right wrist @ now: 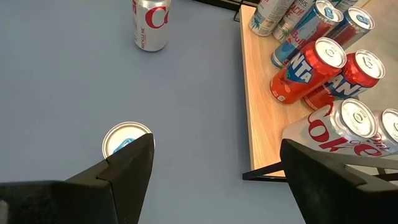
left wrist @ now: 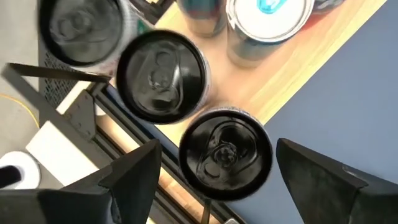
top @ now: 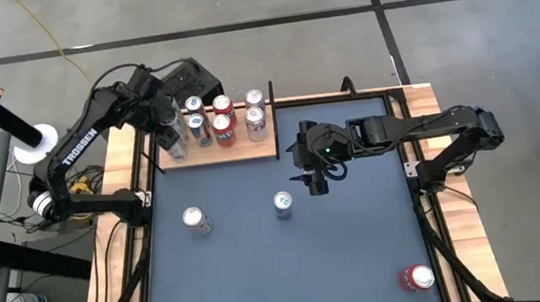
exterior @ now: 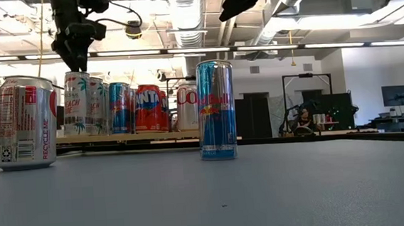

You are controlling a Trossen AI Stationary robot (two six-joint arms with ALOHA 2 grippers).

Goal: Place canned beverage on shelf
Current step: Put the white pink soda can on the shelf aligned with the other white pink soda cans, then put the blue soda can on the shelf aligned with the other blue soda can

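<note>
Using the shelf (top: pixel 250 151) as the reference point: nearest the front edge of the blue tabletop (top: pixel 351 253), way off from the shelf toward the right corner, a red can (top: pixel 415 277) stood upright. Closer in, a silver Diet Coke can (top: pixel 194 220) stood upright on the tabletop, out in front of the shelf's left half, and a tall blue and silver Red Bull can (top: pixel 283 204) stood upright just in front of the shelf's right end. The right pincer (top: pixel 317 178) hung over the tabletop just off the shelf's right front corner, a bit above and beside that Red Bull can, fingers spread wide with nothing between them, so not gripping anything. On the shelf itself, which sat at the back of the tabletop, there was a cluster of upright cans: two red Fanta cans (right wrist: pixel 303 68), two blue Red Bull cans, a couple of silver Coke cans (right wrist: pixel 339 129) near the right end. The left pincer (left wrist: pixel 211 186) was over the shelf's left front corner, straddling a tall can with a black lid (left wrist: pixel 226 151) that stood right at the shelf's edge. Its fingers (left wrist: pixel 134 171) were well apart with visible gaps either side of the can, so it looked let go rather than gripped. Another black-topped can (left wrist: pixel 163 76) stood right behind it, touching or nearly so.
</note>
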